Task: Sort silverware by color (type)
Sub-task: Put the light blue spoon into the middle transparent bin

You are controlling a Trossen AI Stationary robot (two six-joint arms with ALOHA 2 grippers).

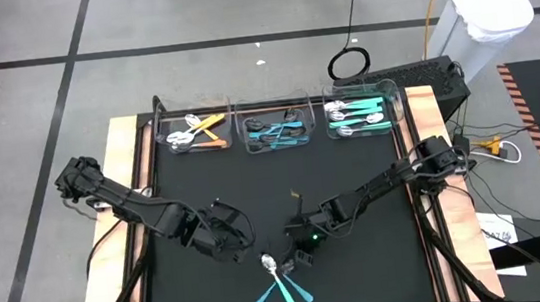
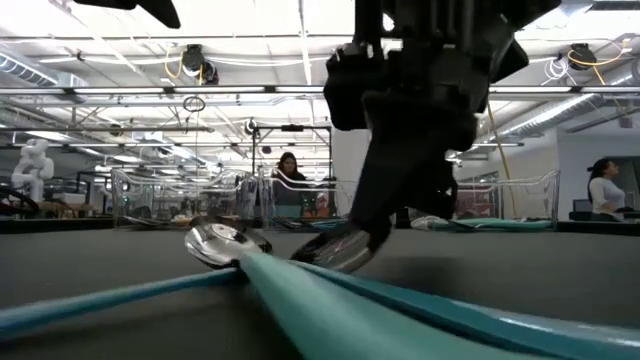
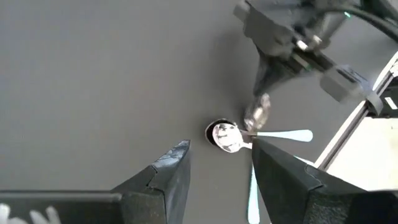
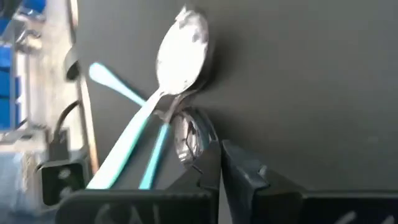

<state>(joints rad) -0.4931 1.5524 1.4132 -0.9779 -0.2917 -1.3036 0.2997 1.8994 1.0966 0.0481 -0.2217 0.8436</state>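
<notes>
The right gripper (image 1: 300, 259) is down on the mat (image 1: 362, 262) at about six o'clock, its fingers pinched nearly shut at the bowl of one teal spoon (image 4: 186, 134); whether it truly grips it I cannot tell. That spoon crosses a second teal spoon (image 1: 275, 271) lying just at nine o'clock of it, handles overlapping. A lift may drag the second spoon along, or the shiny bowl may slip out. The left gripper (image 1: 236, 237) hovers open at ten o'clock. The three bins (image 1: 270, 101) wait at twelve o'clock.
</notes>
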